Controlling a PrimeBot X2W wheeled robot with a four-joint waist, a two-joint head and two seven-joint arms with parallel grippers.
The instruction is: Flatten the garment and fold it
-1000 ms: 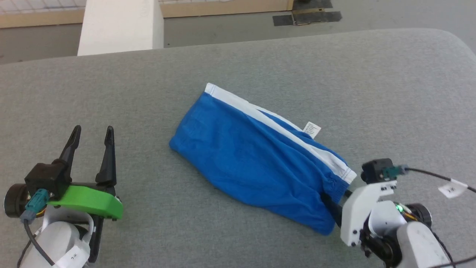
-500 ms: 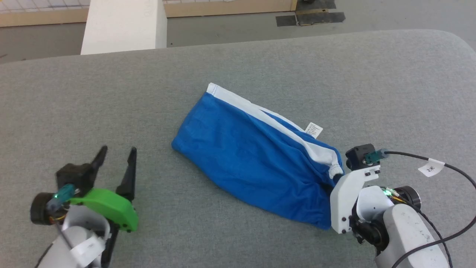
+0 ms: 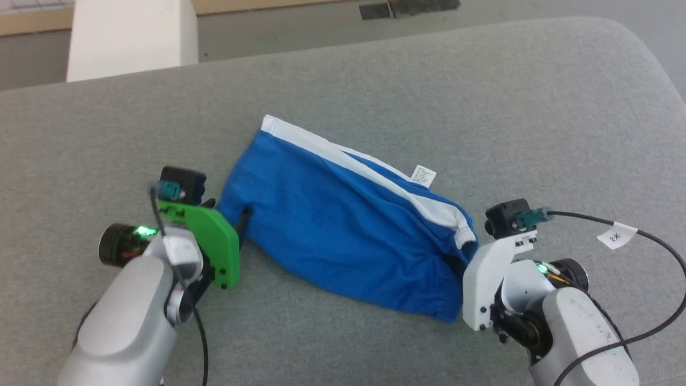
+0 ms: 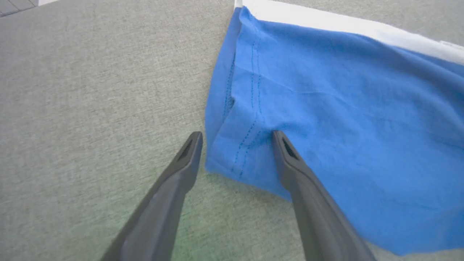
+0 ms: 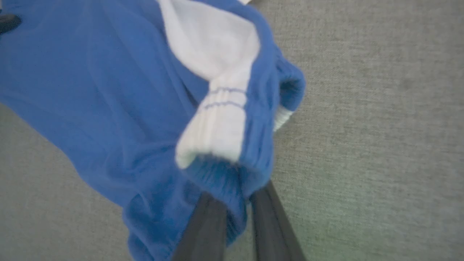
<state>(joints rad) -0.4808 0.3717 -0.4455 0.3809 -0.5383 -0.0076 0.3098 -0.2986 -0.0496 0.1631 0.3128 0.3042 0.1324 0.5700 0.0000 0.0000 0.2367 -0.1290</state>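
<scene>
The shorts lie rumpled and aslant in the middle of the grey surface, with the white stripe along their far edge. The right claw is clenched on the gathered waistband end. The left claw gapes wide astride the hem corner, gripping nothing. I'd say this is the taking-hold step before flattening. The left must pinch that corner, then both draw apart to stretch the cloth.
</scene>
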